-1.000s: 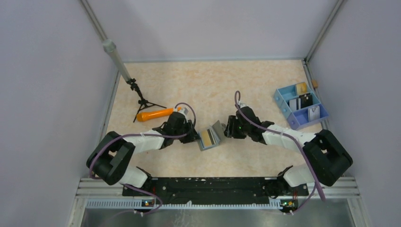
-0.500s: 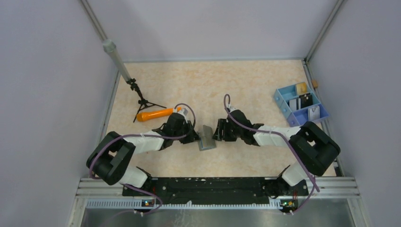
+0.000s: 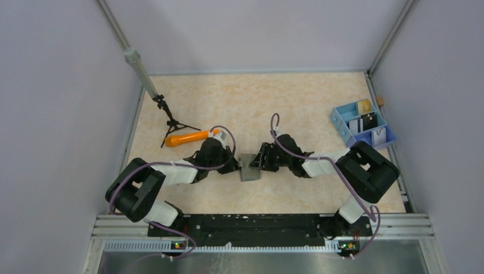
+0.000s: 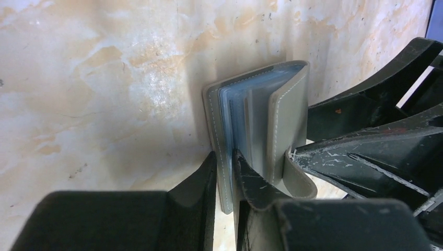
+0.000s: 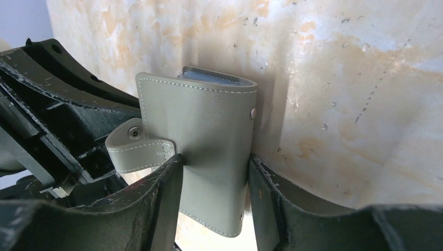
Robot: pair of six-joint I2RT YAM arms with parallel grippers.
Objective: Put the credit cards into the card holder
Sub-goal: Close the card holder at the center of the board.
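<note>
The grey card holder (image 3: 249, 168) lies flat mid-table, folded almost shut, between both grippers. My left gripper (image 4: 224, 163) is shut on its left cover (image 4: 214, 120), one finger outside and one inside against the light blue sleeves (image 4: 235, 112). My right gripper (image 5: 215, 180) straddles the outer cover (image 5: 209, 130), a finger against each side edge. The snap strap (image 5: 137, 149) hangs loose. Small black and white credit cards (image 3: 370, 120) stand in the tray at the right. No card shows inside the holder.
The blue and lilac compartment tray (image 3: 341, 127) sits at the right edge. An orange carrot-shaped stick (image 3: 187, 137) lies left of the left gripper, beside a small black tripod (image 3: 171, 123) with a grey pole (image 3: 140, 71). Walls enclose the table.
My right gripper has moved left and swung the holder's right cover over, so the holder went from open to almost shut. The left gripper stayed in place on the left cover.
</note>
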